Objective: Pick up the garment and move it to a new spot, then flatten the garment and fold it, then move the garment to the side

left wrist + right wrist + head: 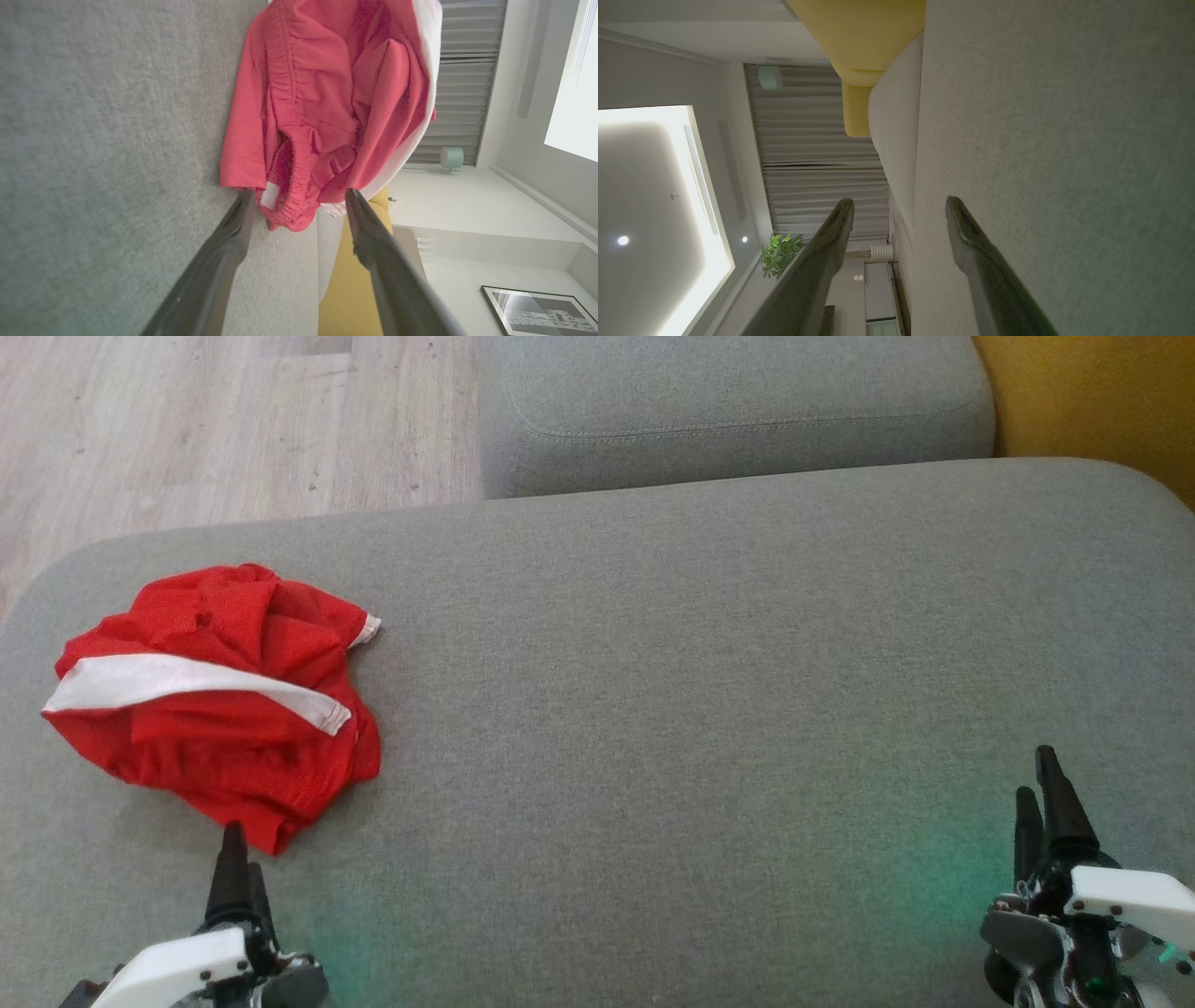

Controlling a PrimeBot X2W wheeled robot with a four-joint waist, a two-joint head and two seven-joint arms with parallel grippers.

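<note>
A crumpled red garment (224, 700) with a white stripe lies in a heap on the left part of the grey sofa seat (709, 691). My left gripper (241, 849) sits just below its near edge, fingers pointing at it. In the left wrist view the left gripper (300, 193) is open, its fingertips (246, 198) reaching the hem of the garment (327, 93), with a bunched elastic waistband hanging between them. My right gripper (1034, 773) rests at the lower right, far from the cloth. The right wrist view has the right gripper (900, 201) open and holding nothing, over bare grey fabric.
A second grey cushion (738, 411) stands behind the seat. Pale wooden floor (215, 420) lies beyond the seat's left rear edge. A yellow cushion (1092, 392) sits at the back right. The seat's middle and right are bare fabric.
</note>
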